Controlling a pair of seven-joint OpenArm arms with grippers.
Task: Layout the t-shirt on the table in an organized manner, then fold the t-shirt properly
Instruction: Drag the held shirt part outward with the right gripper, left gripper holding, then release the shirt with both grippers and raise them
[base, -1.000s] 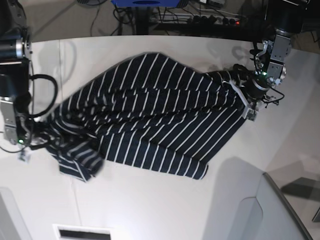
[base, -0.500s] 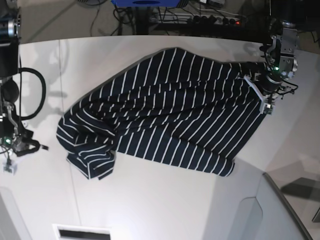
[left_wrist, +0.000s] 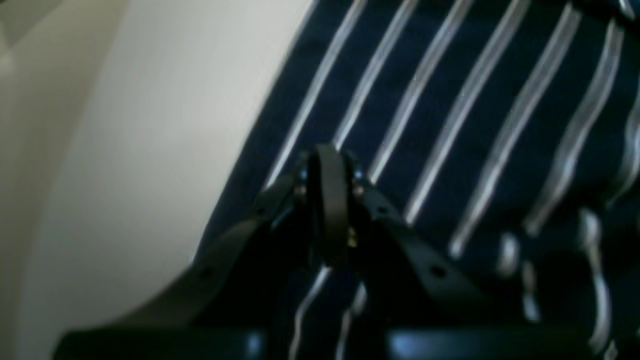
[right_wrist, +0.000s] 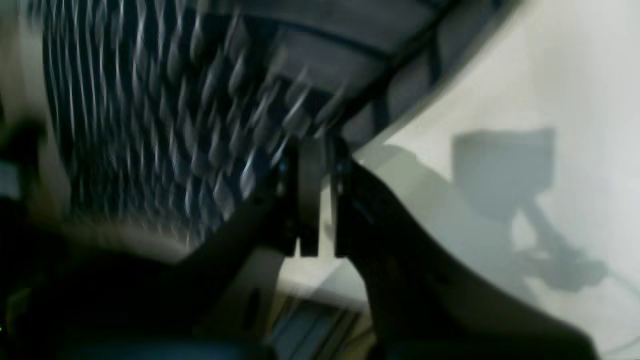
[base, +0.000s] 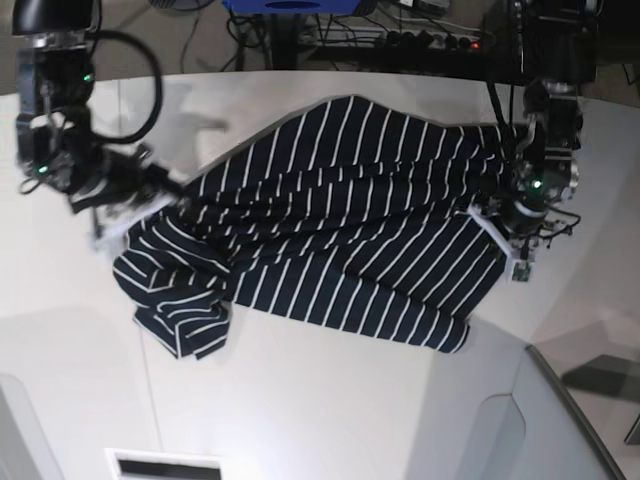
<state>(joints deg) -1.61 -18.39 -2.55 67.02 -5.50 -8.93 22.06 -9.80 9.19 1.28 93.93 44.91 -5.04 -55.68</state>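
t-shirt (base: 330, 220) rumpled mid-table (base: 300, 400), sleeve bunched near-left | left gripper (base: 505, 235) shut and empty just above its right part | right gripper (base: 130, 205) pinched closed at its left edge, empty | cables (base: 400, 35) beyond far edge

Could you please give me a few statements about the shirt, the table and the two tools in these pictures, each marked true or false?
1. The t-shirt is dark with thin white stripes. True.
2. The t-shirt is neatly folded into a small rectangle. False: it lies spread out, with a bunched corner near the front.
3. The left tool is shut just above the t-shirt. True.
4. The right tool holds a fold of the t-shirt. False: it is shut with nothing between its jaws.
5. The t-shirt hangs in the air, clear of the table. False: it rests on the white tabletop.
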